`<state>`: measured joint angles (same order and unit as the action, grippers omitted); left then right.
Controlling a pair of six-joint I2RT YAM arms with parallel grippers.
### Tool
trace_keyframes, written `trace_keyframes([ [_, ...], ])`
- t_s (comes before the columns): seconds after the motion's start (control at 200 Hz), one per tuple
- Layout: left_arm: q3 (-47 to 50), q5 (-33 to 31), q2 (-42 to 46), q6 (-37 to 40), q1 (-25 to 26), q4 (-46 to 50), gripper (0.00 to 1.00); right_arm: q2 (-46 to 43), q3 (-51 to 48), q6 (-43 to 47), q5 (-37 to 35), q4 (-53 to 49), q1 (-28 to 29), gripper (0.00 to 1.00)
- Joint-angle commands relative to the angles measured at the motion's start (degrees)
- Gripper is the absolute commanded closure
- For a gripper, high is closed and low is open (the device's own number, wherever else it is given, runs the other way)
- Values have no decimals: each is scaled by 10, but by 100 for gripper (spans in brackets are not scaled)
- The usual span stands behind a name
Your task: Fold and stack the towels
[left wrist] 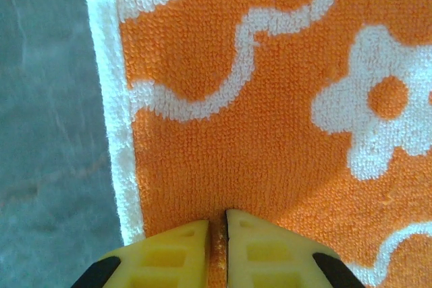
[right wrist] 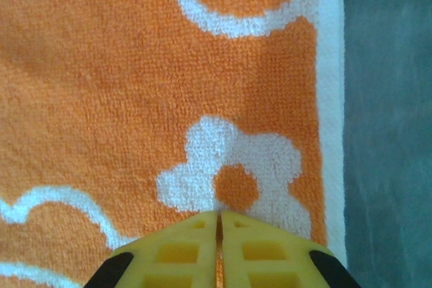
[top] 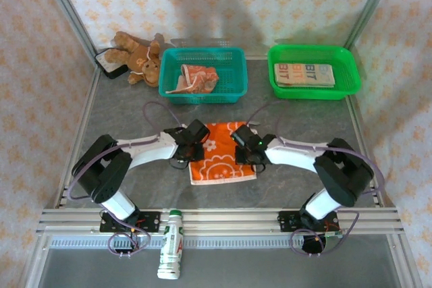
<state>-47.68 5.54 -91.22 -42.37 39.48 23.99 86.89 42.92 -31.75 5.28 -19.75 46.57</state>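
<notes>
- A grey bench (top: pixel 297 126) fills the workspace, with walls papered in a pale floral pattern around it.
- The left arm (top: pixel 145 150) and right arm (top: pixel 297 154), both white and black, reach inward from the near edge toward the middle of the bench.
- A teal basket (top: pixel 202 96) stands at the back centre. A crumpled towel (top: pixel 194 80), orange and white, lies inside it.
- A green basket (top: pixel 314 92) stands to the right of the teal one, apart from it. It holds folded cream towels (top: pixel 304 74) with orange-red lettering, lying flat.
- An orange towel (top: pixel 223 156) with white flowers and a white border lies spread flat on the bench between the two arms.
- A brown teddy bear (top: pixel 138 57) lies at the back left, just beside the teal basket.
- A white bottle (top: pixel 171 253) with a green cap lies across the metal rail at the near edge.
- The left end effector (left wrist: pixel 225 217) is closed, its yellow tips empty over the orange towel close to the towel's left white border.
- The right end effector (right wrist: pixel 219 215) is closed too, its yellow tips empty over the orange towel at a white flower near the right border.
</notes>
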Motion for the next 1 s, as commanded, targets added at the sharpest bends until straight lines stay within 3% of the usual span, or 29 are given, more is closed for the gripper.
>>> trace_keyframes([
  [0.0, 31, -5, 26, -29, 11, 31, 86, -36, -29, -56, -26, -22, 26, 91],
  [0.2, 3, -11, 52, -9, 6, 63, 81, -68, -4, -57, -55, -54, 32, 89],
  [0.395, -61, -5, 50, 47, -61, 90, 71, -47, 87, -2, -57, -85, -17, 86],
  [0.55, -107, 14, 4, 100, -122, 88, 69, 6, 142, 49, -35, -80, -75, 70],
  [0.721, -147, 32, -61, 146, -159, 78, 69, 78, 193, 88, 10, -75, -127, 71],
  [0.996, -175, 34, -126, 170, -176, 79, 70, 144, 236, 113, 40, -77, -166, 73],
])
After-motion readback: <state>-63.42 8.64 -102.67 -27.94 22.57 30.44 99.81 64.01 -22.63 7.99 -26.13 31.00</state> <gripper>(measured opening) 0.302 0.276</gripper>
